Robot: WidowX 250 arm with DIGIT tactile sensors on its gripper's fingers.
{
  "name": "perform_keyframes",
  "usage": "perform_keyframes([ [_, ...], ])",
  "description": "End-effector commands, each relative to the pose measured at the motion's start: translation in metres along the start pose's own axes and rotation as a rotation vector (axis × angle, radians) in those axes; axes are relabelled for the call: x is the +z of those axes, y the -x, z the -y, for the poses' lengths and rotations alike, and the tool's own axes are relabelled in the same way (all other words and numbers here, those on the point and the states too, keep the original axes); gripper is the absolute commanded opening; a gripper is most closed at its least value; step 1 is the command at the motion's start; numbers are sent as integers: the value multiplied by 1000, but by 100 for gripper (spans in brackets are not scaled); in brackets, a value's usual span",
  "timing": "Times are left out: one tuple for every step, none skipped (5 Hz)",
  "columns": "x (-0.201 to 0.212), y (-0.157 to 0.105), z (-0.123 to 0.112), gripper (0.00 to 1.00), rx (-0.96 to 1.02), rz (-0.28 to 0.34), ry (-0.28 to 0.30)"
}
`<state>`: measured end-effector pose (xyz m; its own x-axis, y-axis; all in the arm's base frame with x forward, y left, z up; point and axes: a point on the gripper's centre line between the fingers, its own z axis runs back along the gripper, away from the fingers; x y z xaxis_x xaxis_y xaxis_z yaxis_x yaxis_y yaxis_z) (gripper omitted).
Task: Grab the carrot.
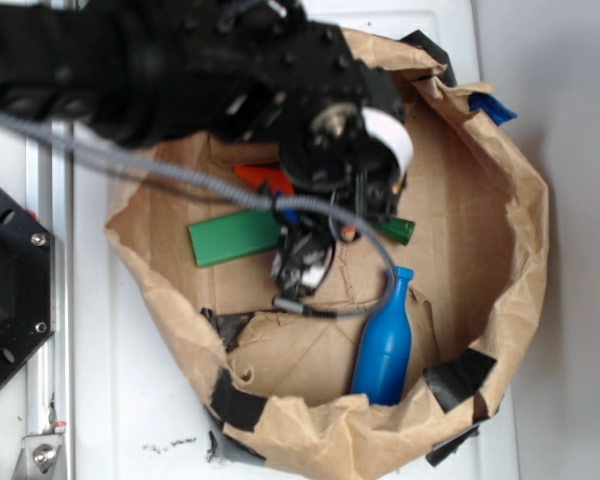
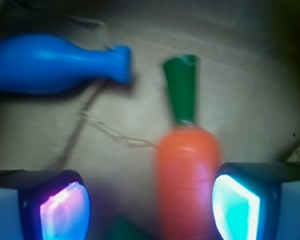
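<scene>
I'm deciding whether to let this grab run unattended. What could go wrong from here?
The carrot sits off-centre in the open gripper, against the right finger, so closing may nudge it aside or pinch it unevenly. The green block lies close by and could get caught too.

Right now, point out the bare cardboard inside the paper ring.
Free: right side between blue bottle and paper wall; front left of the bottle. Crowded: centre, where gripper, carrot and green block cluster.
</scene>
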<state>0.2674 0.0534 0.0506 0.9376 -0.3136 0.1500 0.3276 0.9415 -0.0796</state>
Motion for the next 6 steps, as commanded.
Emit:
perform_keyframes([
  [-12,-12,-27,100,-5,37,-26],
  [-16,-14,-30,100,-5,46,-20],
  [-18,-10,-28,0,4,65,-16],
  [-15,-5,-24,0,-2,75,-18],
  [-10,-2,-23,0,8,78,-21],
  [6,1,-21,0,53,92,-29],
])
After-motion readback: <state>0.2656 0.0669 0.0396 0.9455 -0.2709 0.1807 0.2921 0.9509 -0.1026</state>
